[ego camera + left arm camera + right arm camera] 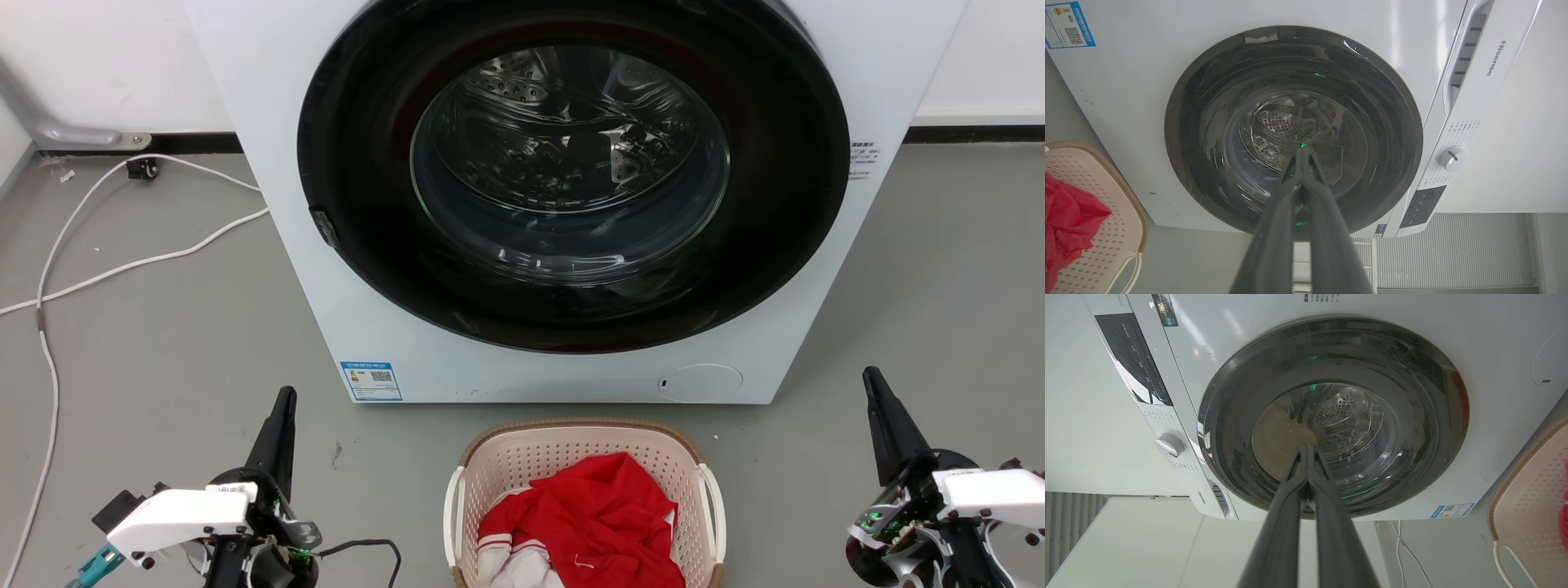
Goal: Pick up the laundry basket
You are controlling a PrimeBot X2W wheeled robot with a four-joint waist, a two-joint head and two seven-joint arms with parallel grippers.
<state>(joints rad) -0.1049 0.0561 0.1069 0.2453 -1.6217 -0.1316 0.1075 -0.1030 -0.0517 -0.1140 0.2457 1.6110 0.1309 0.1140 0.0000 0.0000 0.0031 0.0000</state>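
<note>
We see a white washing machine (269, 98) on the grey floor (163, 367), its round dark door (571, 188) closed. It stands right behind the laundry basket (563, 449). A white cable (122, 265) trails across the floor to the machine's left.

The basket sits on the floor just before the machine's foot, between our two arms, with a red garment (600, 514) heaped inside.

A blue energy label (371, 381) with a QR code is stuck at the machine's lower left corner, but its small print is too fine to read. In the left wrist view "Hisense" (1495, 58) reads on the top panel, near a control dial (1451, 157).

Our left end effector (286, 400) is clenched, fingers pressed together at the tips, grasping nothing, well left of the basket. Our right end effector (872, 384) is likewise clenched and empty, well to the basket's right.
</note>
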